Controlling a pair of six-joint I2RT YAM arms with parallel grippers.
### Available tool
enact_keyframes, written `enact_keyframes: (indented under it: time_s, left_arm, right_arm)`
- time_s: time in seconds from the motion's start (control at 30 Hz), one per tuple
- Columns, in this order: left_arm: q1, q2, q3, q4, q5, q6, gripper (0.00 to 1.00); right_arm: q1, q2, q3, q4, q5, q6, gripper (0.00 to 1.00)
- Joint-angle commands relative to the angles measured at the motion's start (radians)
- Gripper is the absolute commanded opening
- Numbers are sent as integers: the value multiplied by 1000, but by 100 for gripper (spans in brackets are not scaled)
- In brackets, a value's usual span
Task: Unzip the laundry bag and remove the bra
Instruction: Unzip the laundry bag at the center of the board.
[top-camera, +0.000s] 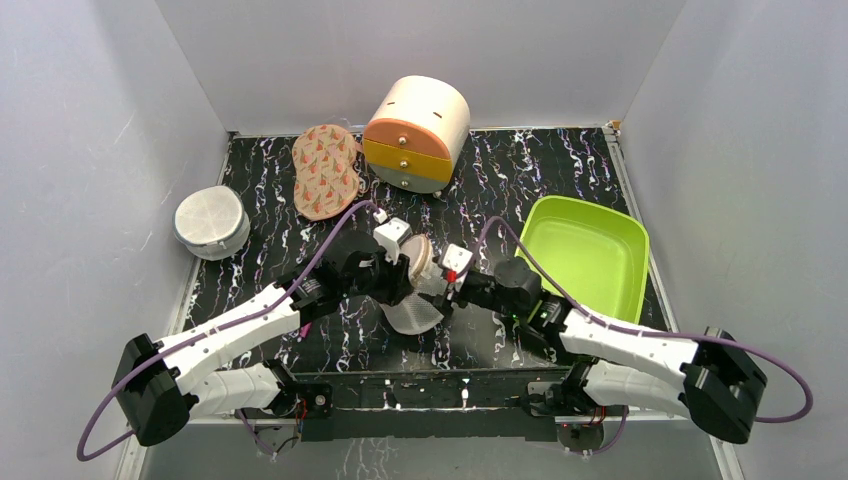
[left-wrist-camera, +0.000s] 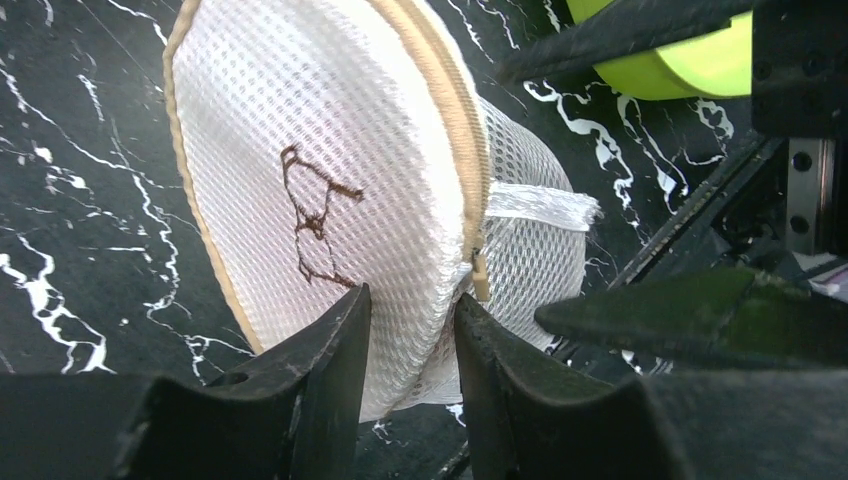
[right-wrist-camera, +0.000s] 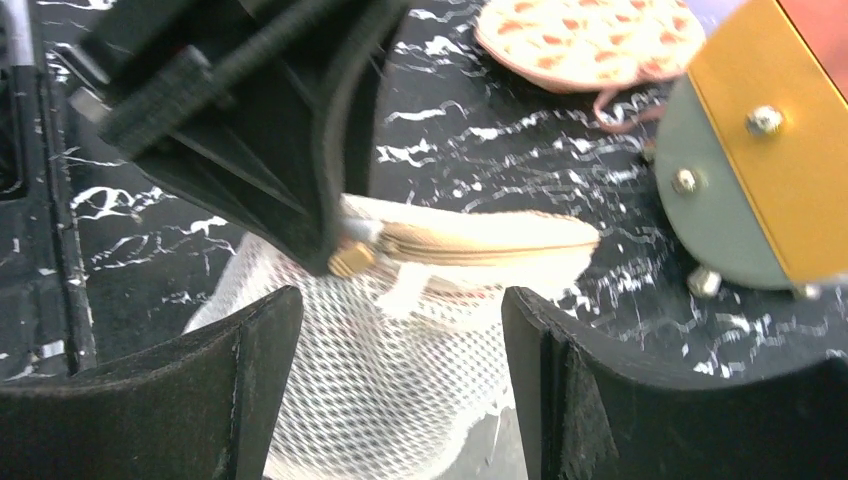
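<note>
The laundry bag (top-camera: 418, 290), pale mesh with a tan-white zip rim, is held tilted on its edge above the black marble mat. My left gripper (top-camera: 402, 268) is slightly open around the bag's mesh just beside the zip; in the left wrist view the fingers (left-wrist-camera: 340, 350) straddle the bag (left-wrist-camera: 320, 170) near the small zip pull (left-wrist-camera: 481, 278). My right gripper (top-camera: 447, 283) is open, and the bag's loose mesh (right-wrist-camera: 390, 390) lies between its spread fingers (right-wrist-camera: 255, 350), below the zip pull (right-wrist-camera: 352, 258). The bra is hidden.
A green tray (top-camera: 590, 250) sits at the right. A round cream, orange and yellow drawer box (top-camera: 417, 133) stands at the back, with a carrot-print pad (top-camera: 325, 170) to its left. A flat white round mesh case (top-camera: 211, 221) is at the far left.
</note>
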Motion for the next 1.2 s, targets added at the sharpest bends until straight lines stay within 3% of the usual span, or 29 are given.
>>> enact_keyframes:
  time_s: [0.0, 0.3, 0.47, 0.73, 0.83, 0.93, 1.07, 1.17]
  left_arm:
    - [1, -6, -8, 33, 54, -27, 37]
    - [1, 29, 50, -1, 83, 24, 52]
    - [3, 56, 67, -25, 94, 72, 50]
    - [3, 95, 55, 107, 276, 171, 49]
    - [3, 145, 80, 81, 289, 209, 49]
    - [2, 194, 115, 32, 281, 237, 38]
    - [3, 205, 132, 6, 230, 250, 24]
    - [3, 173, 136, -3, 188, 248, 18]
  right_arm:
    - [-2, -99, -42, 29, 129, 129, 72]
    - [-1, -177, -161, 58, 163, 306, 74]
    - [-1, -164, -210, 91, 242, 361, 74]
    - [-2, -160, -192, 57, 222, 337, 72]
    - [-2, -174, -185, 51, 222, 333, 72]
    - [-2, -191, -183, 44, 249, 367, 76]
    - [-2, -218, -123, -4, 395, 491, 83]
    - [-2, -240, -79, -97, 497, 572, 95]
